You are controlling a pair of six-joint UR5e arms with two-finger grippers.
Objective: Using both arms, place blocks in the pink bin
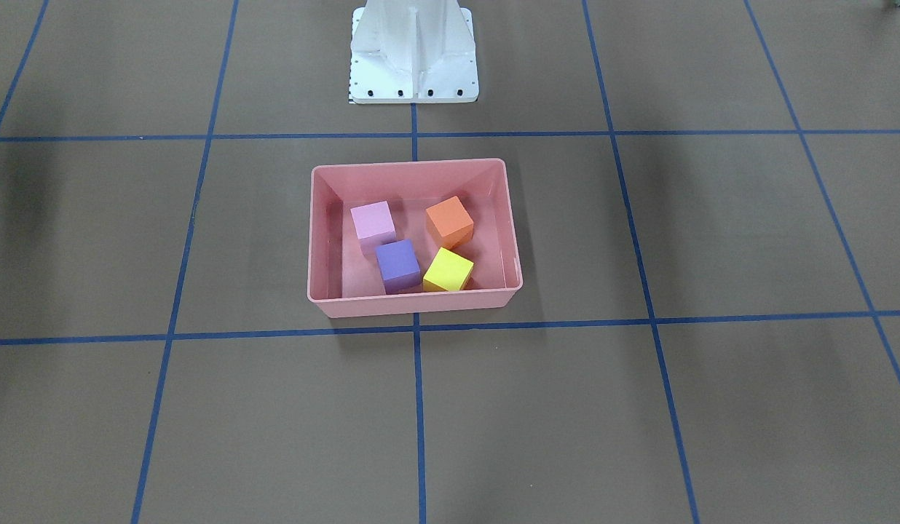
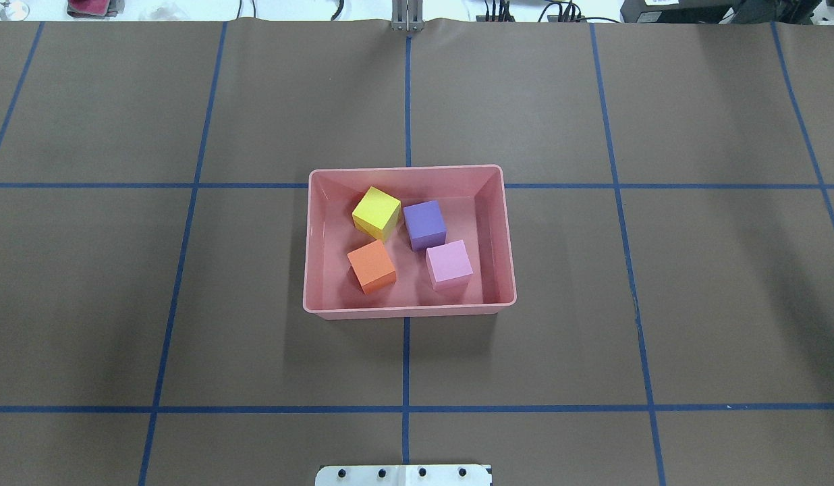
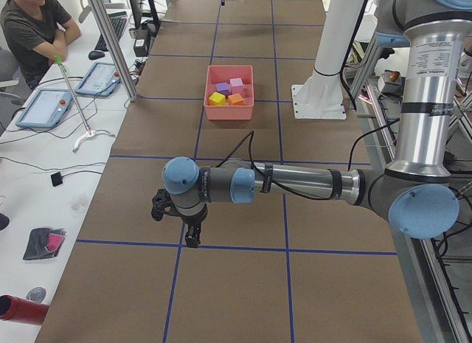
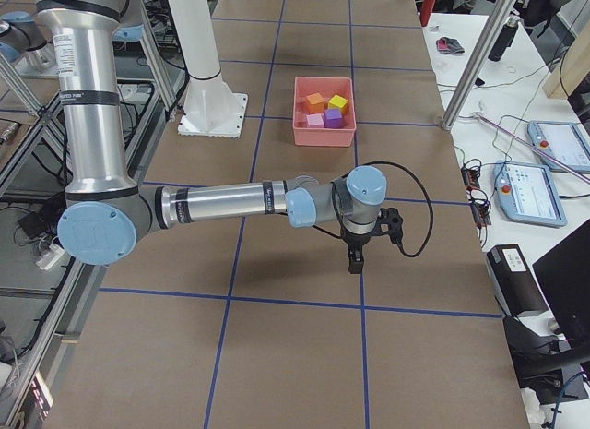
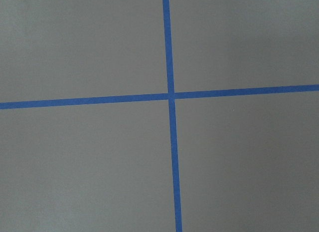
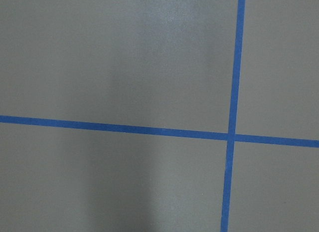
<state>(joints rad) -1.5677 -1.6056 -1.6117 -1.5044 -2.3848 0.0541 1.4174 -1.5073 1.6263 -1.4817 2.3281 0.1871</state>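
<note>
The pink bin [image 2: 407, 311] stands at the table's middle and holds all four blocks: yellow [image 2: 376, 210], purple [image 2: 424, 223], orange [image 2: 371, 264] and light pink [image 2: 449, 262]. The front-facing view shows the bin [image 1: 413, 303] with the same four cubes inside. No arm shows in the overhead or front-facing views. In the exterior left view my left gripper [image 3: 192, 240] points down over bare table, far from the bin [image 3: 228, 113]. In the exterior right view my right gripper [image 4: 355, 263] points down, also far from the bin [image 4: 323, 139]. I cannot tell whether either is open or shut.
The white pedestal [image 1: 413, 51] stands behind the bin on the robot's side. Blue tape lines [image 2: 406, 364] cross the brown table. Both wrist views show only table and tape [image 5: 170, 96]. A seated person [image 3: 33, 29] and tablets are at a side desk.
</note>
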